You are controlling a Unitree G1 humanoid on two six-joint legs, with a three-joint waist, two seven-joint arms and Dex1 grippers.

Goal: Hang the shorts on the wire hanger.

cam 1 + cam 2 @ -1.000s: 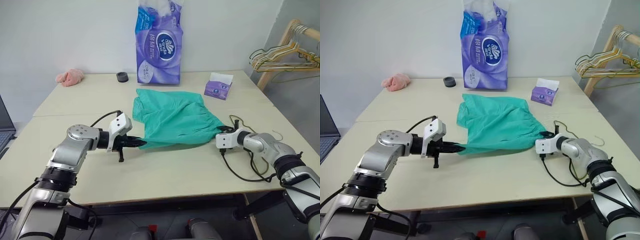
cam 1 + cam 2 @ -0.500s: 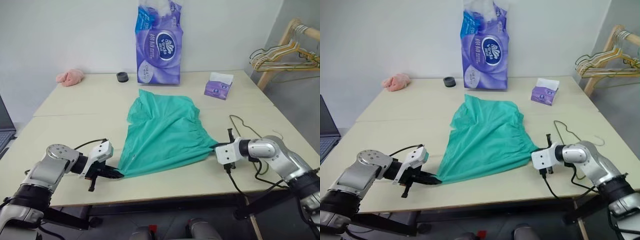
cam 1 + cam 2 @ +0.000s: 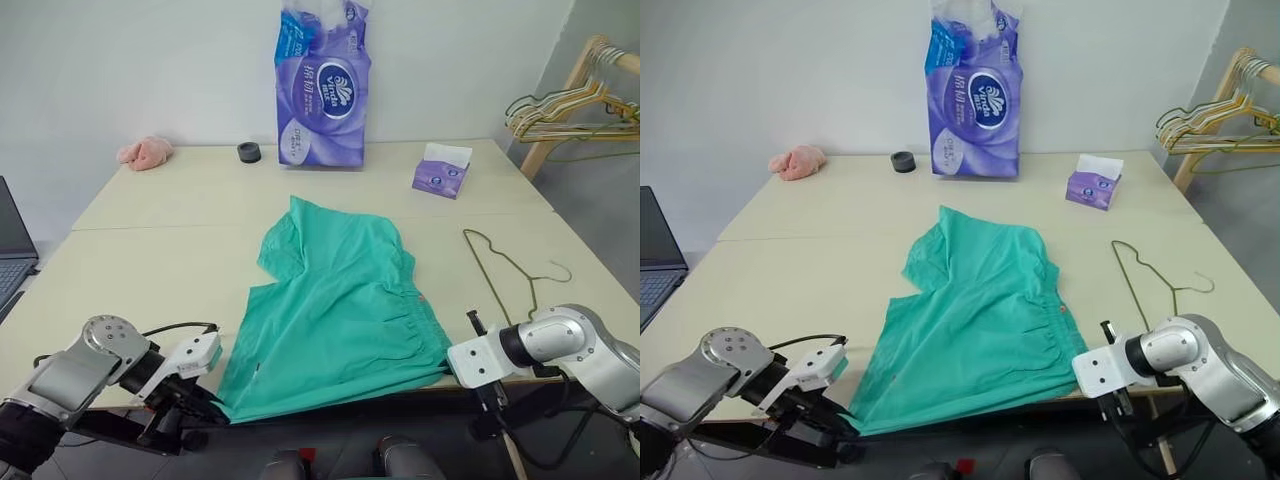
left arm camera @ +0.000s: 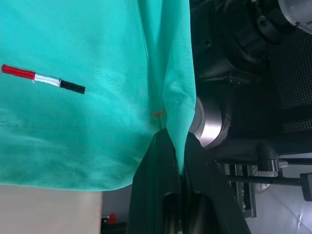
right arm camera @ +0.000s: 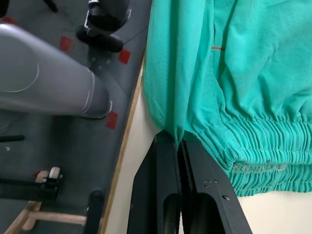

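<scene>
A: Left gripper [image 4: 179,168]?
B: Clamped on a hem corner of the shorts [image 3: 338,312] at the table's [image 3: 150,255] near edge. Right gripper [image 5: 179,141] pinches the waistband corner there too.
A: Anything only the wrist views give?
B: A red, white and black stripe [image 4: 43,79] on the cloth.
A: The wire hanger [image 3: 505,268]?
B: Flat near the table's right edge, just beside the shorts.

Laptop [image 3: 658,250] cut off at edge

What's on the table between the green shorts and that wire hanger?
Nothing: in the left eye view, bare tabletop separates the shorts from the wire hanger.
</scene>
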